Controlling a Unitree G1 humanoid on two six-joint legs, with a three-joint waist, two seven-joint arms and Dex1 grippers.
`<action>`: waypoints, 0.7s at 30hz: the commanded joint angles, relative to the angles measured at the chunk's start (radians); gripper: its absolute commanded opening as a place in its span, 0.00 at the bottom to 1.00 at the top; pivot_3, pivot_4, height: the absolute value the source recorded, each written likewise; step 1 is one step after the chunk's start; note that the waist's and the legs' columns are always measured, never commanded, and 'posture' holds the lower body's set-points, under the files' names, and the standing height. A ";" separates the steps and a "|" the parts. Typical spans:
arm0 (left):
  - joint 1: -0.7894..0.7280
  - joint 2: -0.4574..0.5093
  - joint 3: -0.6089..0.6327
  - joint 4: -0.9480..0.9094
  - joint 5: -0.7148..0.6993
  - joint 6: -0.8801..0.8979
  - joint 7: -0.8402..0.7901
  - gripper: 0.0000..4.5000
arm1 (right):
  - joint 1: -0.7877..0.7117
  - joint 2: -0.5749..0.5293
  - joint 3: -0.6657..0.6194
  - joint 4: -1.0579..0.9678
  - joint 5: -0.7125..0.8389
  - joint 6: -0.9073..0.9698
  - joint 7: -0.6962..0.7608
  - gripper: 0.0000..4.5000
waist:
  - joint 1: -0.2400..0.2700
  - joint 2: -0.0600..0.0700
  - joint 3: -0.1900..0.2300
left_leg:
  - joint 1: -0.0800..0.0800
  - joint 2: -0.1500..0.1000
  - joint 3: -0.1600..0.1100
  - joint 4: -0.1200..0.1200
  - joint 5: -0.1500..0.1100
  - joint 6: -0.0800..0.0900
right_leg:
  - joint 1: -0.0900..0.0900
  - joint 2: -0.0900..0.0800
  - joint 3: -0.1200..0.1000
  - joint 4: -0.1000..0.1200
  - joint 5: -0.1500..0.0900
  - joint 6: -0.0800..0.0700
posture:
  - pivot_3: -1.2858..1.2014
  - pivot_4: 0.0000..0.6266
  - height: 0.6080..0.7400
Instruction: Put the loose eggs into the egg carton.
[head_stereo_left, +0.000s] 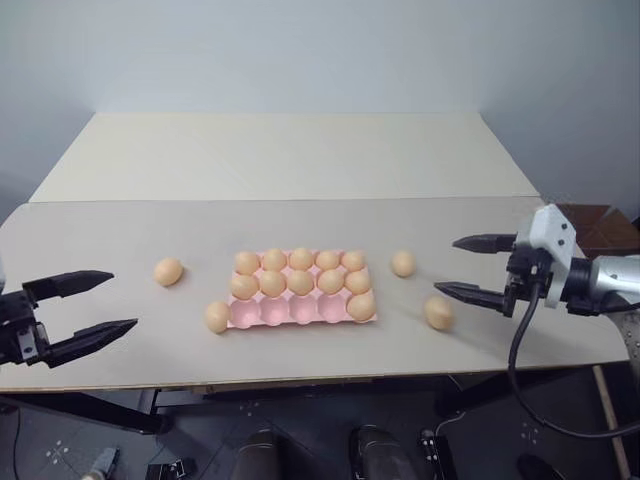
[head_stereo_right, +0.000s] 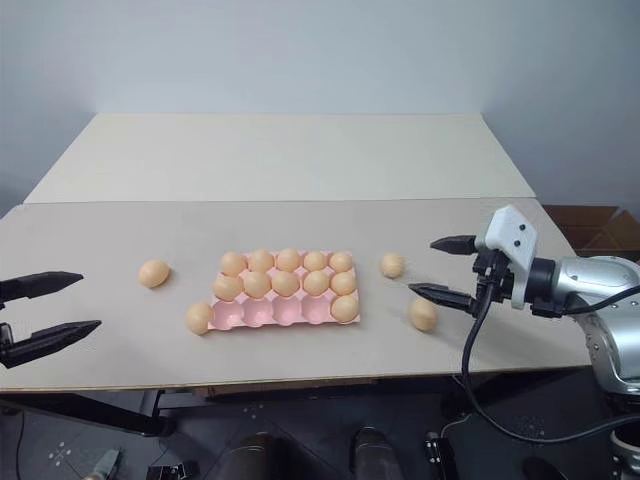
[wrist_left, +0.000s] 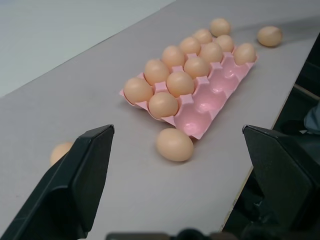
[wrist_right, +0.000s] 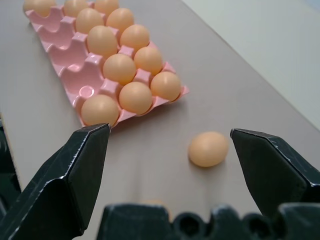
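Note:
The pale pink egg carton (head_stereo_left: 275, 312) lies flat in the middle of the table. Its back and middle rows are full of tan eggs, and one more sits in the front row's right cup (head_stereo_left: 361, 305). Several loose eggs lie around it: one to the left (head_stereo_left: 168, 271), one touching the front left corner (head_stereo_left: 217, 316), one to the right (head_stereo_left: 403, 263) and one further right near the front (head_stereo_left: 438, 312). My left gripper (head_stereo_left: 122, 300) hovers open at the table's left end. My right gripper (head_stereo_left: 446, 265) is open, to the right of the two right-hand eggs; one of them (wrist_right: 208, 148) lies ahead between its fingers (wrist_right: 75, 170).
A second beige table (head_stereo_left: 290, 155) adjoins the far side. The near table edge (head_stereo_left: 330, 378) runs just in front of the carton. A brown box (head_stereo_left: 600, 225) stands off the right end, and a black cable (head_stereo_left: 520, 380) hangs from my right arm.

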 joint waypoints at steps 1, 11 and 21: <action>-0.004 -0.024 0.020 -0.043 -0.013 -0.032 0.021 0.99 | -0.030 -0.033 -0.036 0.005 -0.009 0.013 -0.018 1.00 | 0.000 0.000 0.000 | 0.000 0.000 0.000 0.000 0.000 0.000 | 0.000 0.000 0.000 0.000 0.000 0.000 | 0.52 0.24 1.00; -0.089 -0.002 -0.093 0.002 -0.021 -0.060 -0.005 0.99 | 0.076 -0.089 -0.115 -0.096 0.020 0.168 -0.085 1.00 | 0.011 0.000 0.000 | -0.001 -0.001 0.000 0.000 0.000 0.000 | 0.000 -0.001 0.000 0.000 0.001 -0.002 | 0.52 0.24 1.00; -0.199 0.046 -0.214 0.041 -0.038 -0.039 -0.045 0.99 | 0.132 -0.024 0.028 -0.286 0.015 0.503 -0.340 1.00 | -0.001 0.000 0.000 | -0.001 0.000 0.000 0.000 0.000 0.000 | -0.001 0.000 0.000 0.000 0.001 0.001 | 0.52 0.24 1.00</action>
